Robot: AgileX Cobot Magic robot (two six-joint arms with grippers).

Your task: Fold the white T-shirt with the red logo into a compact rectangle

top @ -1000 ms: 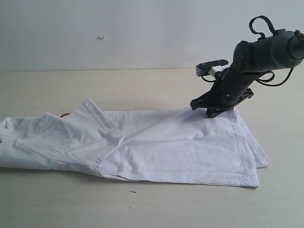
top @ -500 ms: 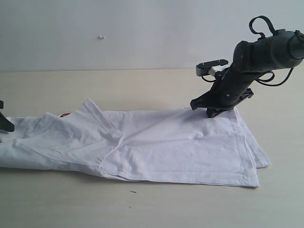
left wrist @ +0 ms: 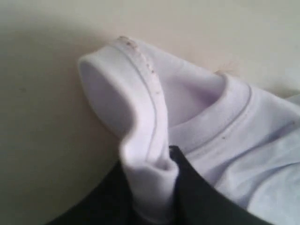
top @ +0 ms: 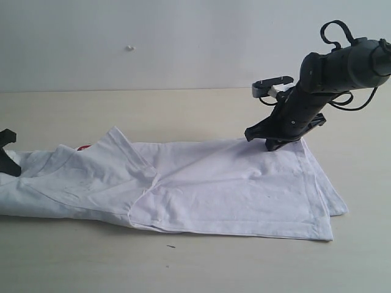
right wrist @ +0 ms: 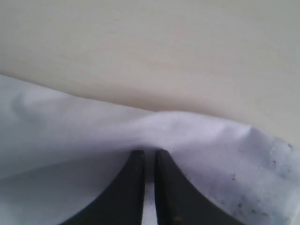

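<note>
The white T-shirt [top: 201, 189] lies flat across the table as a long band, with a sleeve flap folded over near the left. Only a sliver of the red logo [top: 84, 147] peeks out at its far edge. At the shirt's left end my left gripper [top: 7, 160] barely enters the exterior view. In the left wrist view my left gripper [left wrist: 151, 180] is shut on a bunched fold of cloth beside the ribbed collar [left wrist: 220, 126]. My right gripper [top: 278, 144] presses on the far right edge; its jaws [right wrist: 149, 154] stand nearly together, holding none of the shirt [right wrist: 70, 131].
The pale wooden table [top: 183, 110] runs back to a plain wall [top: 153, 43]. A small dark speck [top: 171, 246] lies on the table in front of the shirt. The right arm's dark body [top: 342, 67] rises over the back right.
My left gripper has come into the exterior view at the left edge and closed on the shirt near the collar. The right arm and the shirt's right end have not moved.
</note>
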